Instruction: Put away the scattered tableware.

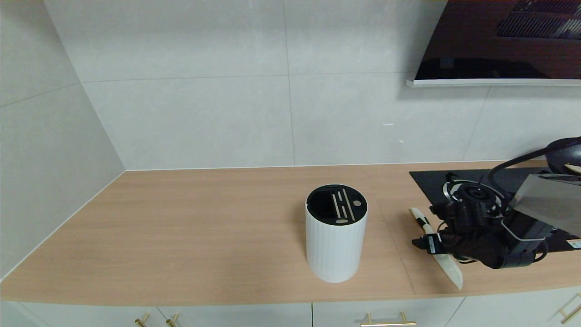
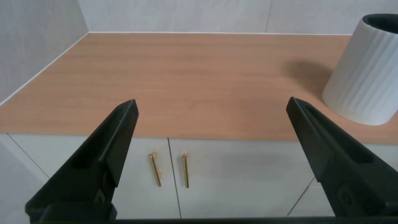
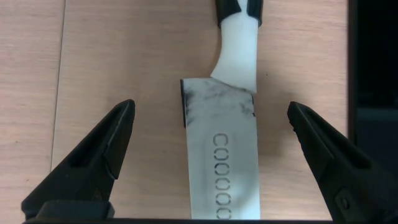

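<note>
One white knife flat on the wooden counter — directly beneath the right claw, jaws spread wide, one white ribbed knife holder off to its left, left claw released too

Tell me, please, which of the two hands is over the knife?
The right hand: it hangs open directly above the white knife on the counter. The left hand, also open, is held back in front of the counter, apart from the white holder.
</note>
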